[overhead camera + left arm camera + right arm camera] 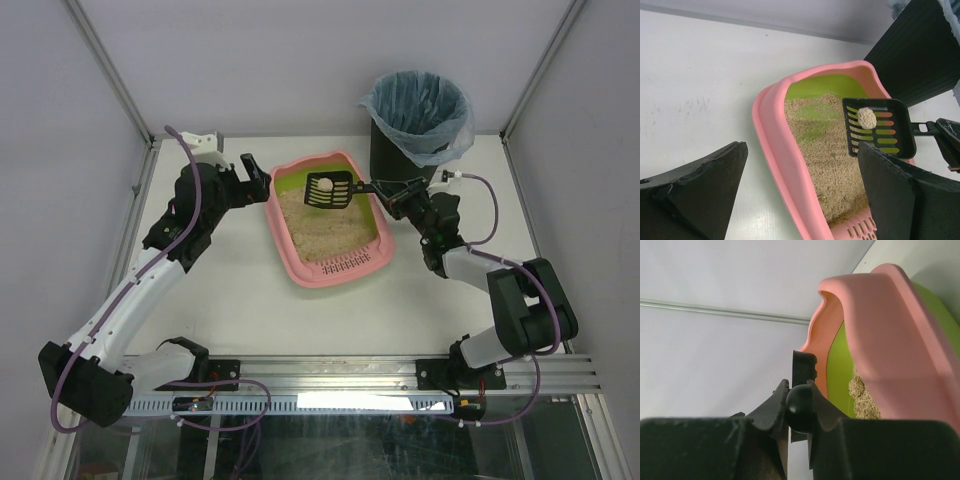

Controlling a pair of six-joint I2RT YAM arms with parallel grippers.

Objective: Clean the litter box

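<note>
Litter scoop [342, 190] holding one clump [323, 185], pinched by right gripper [386, 195], hovers over one pink litter box [340, 266]; left gripper [258, 178] spread wide.

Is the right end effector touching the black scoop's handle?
Touching. The right wrist view shows the right end effector clamped on the scoop handle, no gap.

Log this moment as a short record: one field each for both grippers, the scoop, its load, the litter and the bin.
left gripper: open, at the left rim of the litter box; contact unclear
right gripper: shut on the handle of the scoop
scoop: black, slotted, held above the box's far end
clump: one beige lump lying on the scoop
litter: beige, green lining bare at the far end
bin: black, upright, blue bag, beyond the box's right corner
</note>
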